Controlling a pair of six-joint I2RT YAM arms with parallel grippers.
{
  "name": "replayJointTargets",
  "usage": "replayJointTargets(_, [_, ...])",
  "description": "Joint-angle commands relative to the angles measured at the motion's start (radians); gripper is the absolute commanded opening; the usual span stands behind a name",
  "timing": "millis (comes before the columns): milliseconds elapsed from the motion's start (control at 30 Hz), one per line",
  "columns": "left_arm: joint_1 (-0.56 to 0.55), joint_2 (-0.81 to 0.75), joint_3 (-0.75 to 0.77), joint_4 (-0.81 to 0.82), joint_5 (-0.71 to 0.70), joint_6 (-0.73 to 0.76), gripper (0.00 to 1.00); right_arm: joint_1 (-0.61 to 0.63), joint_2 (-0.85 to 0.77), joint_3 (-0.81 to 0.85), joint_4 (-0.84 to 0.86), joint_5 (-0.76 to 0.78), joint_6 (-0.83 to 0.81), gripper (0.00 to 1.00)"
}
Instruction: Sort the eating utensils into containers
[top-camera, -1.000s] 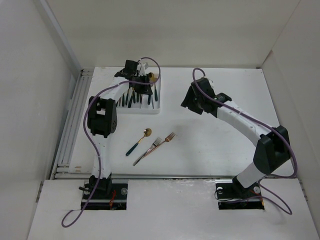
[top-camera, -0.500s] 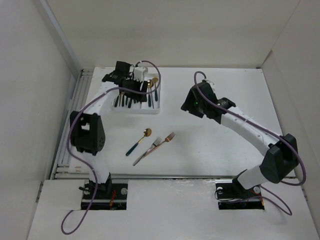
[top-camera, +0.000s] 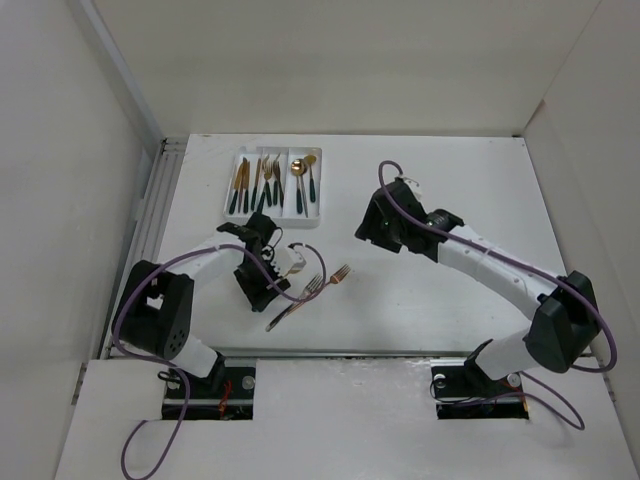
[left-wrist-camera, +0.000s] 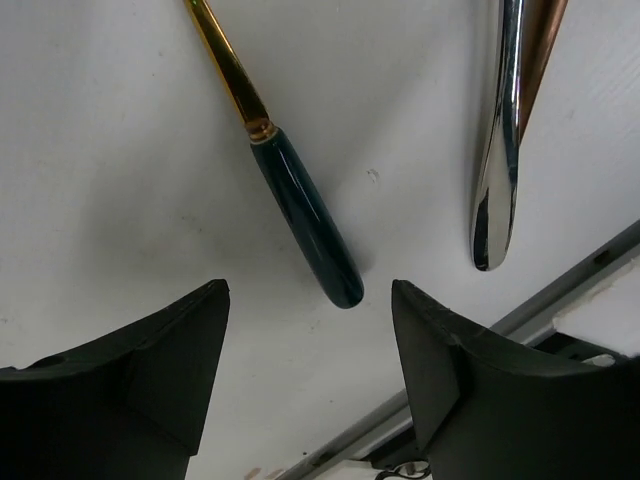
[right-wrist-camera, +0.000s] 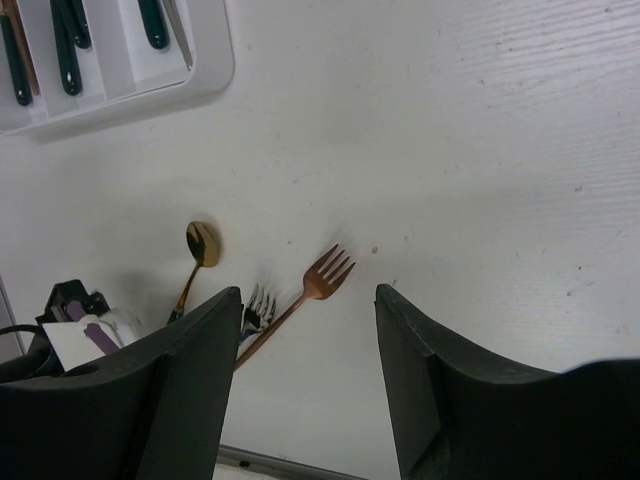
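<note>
The white tray (top-camera: 318, 216) at the back holds several utensils in three compartments: knives on the left, forks in the middle, spoons on the right. A gold spoon with a green handle (left-wrist-camera: 305, 228) lies on the table. My left gripper (left-wrist-camera: 308, 295) is open and empty, low over the handle's end, and it hides most of the spoon in the top view (top-camera: 256, 290). A silver fork (top-camera: 312, 287) and a copper fork (top-camera: 340, 272) lie crossed beside it. My right gripper (right-wrist-camera: 308, 292) is open and empty above the table, right of the forks (top-camera: 372, 226).
The right wrist view shows the tray's corner (right-wrist-camera: 205, 85), the spoon's bowl (right-wrist-camera: 201, 243), the silver fork (right-wrist-camera: 258, 300) and the copper fork (right-wrist-camera: 326, 275). A metal rail (top-camera: 300, 352) runs along the table's near edge. White walls enclose the table.
My left arm has swung from over the tray down to the table and now hangs over the gold spoon's handle. My right gripper has shifted slightly toward the table's near edge. The utensils on the table have not moved.
</note>
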Motion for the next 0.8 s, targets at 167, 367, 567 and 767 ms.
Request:
replayJointTargets(167, [-0.023,0.037,-0.038,0.175,-0.060,-0.127,0.62,0.029,-0.086,-0.016,-0.007,0.031,0.035,0.61])
replayJointTargets(367, [-0.061,0.072,-0.068,0.273,-0.131,-0.214,0.49,0.029,-0.109,-0.052,-0.007,0.051,0.046,0.61])
replayJointTargets(567, [-0.091,0.081,-0.078,0.270,-0.069,-0.250,0.03,0.029,-0.098,-0.042,-0.007,0.051,0.055,0.61])
replayJointTargets(767, [-0.091,0.048,-0.056,0.247,-0.054,-0.259,0.00,0.029,-0.080,-0.024,-0.007,0.051,0.046,0.61])
